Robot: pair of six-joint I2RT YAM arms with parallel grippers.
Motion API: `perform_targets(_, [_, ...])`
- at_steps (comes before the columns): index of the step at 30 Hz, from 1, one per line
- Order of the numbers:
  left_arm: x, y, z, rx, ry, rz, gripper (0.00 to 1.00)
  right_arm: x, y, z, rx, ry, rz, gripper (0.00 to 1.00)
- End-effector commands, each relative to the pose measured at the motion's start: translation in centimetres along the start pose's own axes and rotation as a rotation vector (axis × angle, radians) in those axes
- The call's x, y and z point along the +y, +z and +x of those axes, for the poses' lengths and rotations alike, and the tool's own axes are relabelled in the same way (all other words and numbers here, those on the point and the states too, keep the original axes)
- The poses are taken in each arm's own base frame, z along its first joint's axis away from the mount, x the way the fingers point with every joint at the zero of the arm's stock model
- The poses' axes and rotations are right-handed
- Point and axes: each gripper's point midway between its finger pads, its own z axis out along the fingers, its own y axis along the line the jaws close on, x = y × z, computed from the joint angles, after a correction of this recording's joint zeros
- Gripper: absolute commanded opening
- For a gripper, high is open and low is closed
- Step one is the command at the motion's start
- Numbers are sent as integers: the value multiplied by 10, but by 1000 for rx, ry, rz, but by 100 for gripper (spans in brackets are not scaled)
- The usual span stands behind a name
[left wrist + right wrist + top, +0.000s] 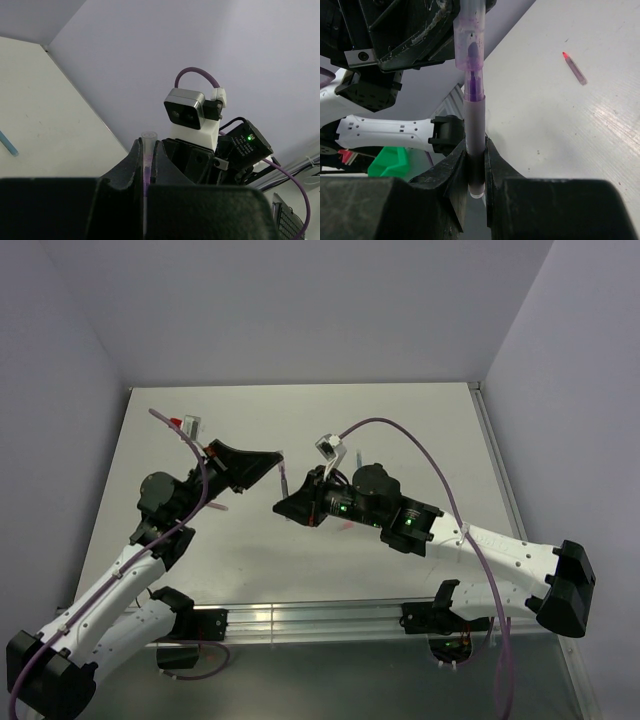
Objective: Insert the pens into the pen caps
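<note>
My right gripper (475, 150) is shut on the dark grey pen (474, 120), which stands upright between its fingers. The pen's purple tip sits inside the mouth of the pale clear cap (470, 45). My left gripper (148, 145) is shut on that cap (148, 136), which pokes out past its fingertips. In the top view the two grippers meet tip to tip above the table's middle, the left gripper (274, 461) above the right gripper (284, 507), with the pen (283, 481) between them. A blue pen (7, 142) lies on the table. The red pen is not clearly in view.
A short greyish piece with a red tip (575, 67) lies on the white table (400, 430); I cannot tell whether it is a cap or a pen. A small pale stick (217, 506) lies by the left arm. Grey walls close the back and sides.
</note>
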Motion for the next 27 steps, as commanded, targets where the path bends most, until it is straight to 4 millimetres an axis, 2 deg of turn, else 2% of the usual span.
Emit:
perform_targets(1, [-16,2,5,27,34,76,0,20,-8,-30,-81,-41,-28,0])
perform_targets(12, [-25,3,25,60,36,109,0,13,-21,-48,-129,-58,11,0])
perform_targets(27, [-17,14,38,61,37,89,0,3,-31,-60,-135,-90,14,0])
